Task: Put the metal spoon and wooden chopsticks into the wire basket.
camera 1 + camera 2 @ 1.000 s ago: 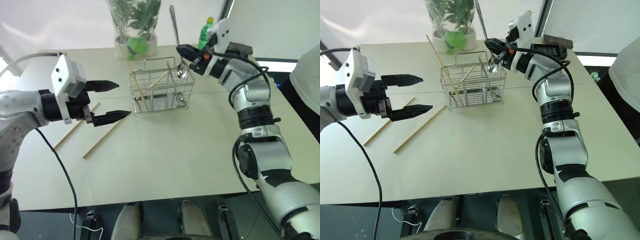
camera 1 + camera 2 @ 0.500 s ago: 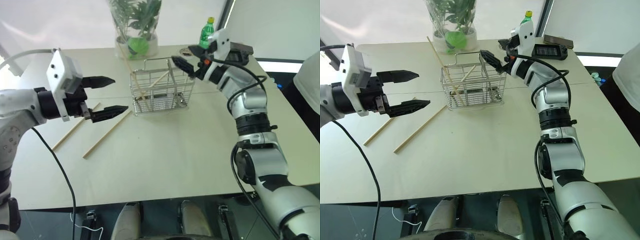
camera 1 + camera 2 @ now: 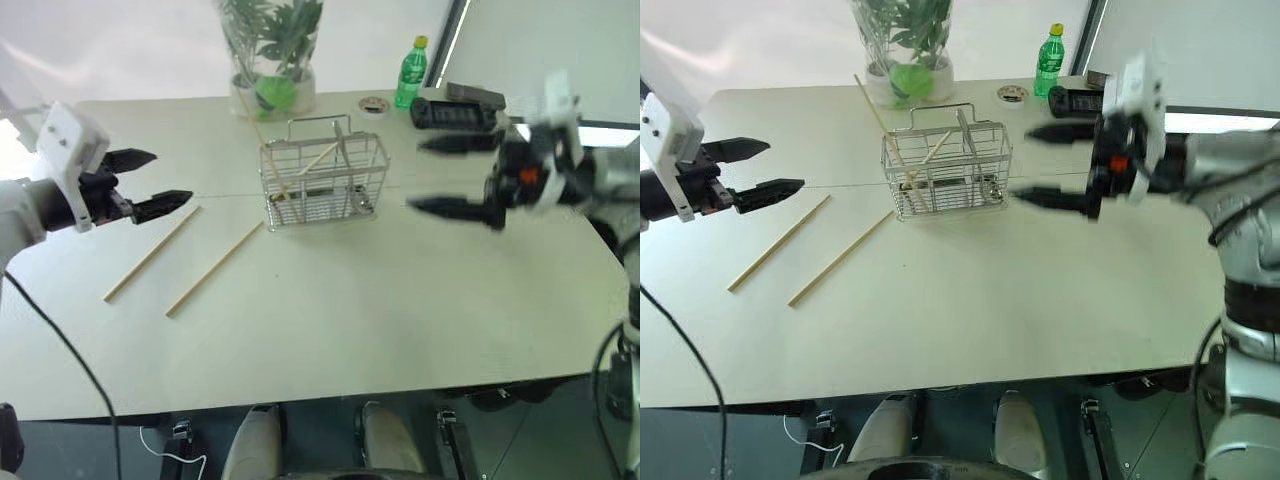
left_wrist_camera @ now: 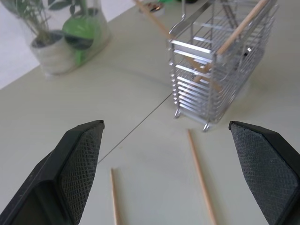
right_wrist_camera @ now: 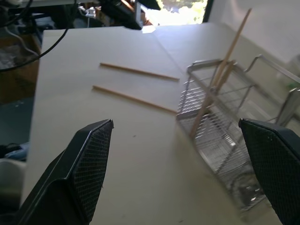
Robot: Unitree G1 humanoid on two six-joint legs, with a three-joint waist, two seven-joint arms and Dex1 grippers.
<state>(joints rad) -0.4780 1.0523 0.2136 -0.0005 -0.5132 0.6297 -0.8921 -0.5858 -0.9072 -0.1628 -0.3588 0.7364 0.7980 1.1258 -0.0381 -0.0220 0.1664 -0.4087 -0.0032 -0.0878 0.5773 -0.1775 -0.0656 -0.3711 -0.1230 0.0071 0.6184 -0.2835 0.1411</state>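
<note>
The right gripper point(image 3: 1055, 165), jaws wide and empty, has dropped the spoon point(image 3: 990, 186) into the basket point(image 3: 946, 170) and backed off to its 3 o'clock, leaving two chopsticks point(image 3: 840, 258) on the counter point(image 3: 970, 300) for the open, empty left gripper point(image 3: 755, 168).

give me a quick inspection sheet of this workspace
surface: pale table, faint seam across it
job's things: wire basket upright, two wooden chopsticks leaning in it; two more chopsticks flat on the table to its left; spoon not made out
clutter: plant vase, green bottle, dark device
grippers: left gripper and right gripper with jaws open, empty, above the table
cables: black cable under the left arm
surroundings: pale wall behind the table, dark floor in front
</note>
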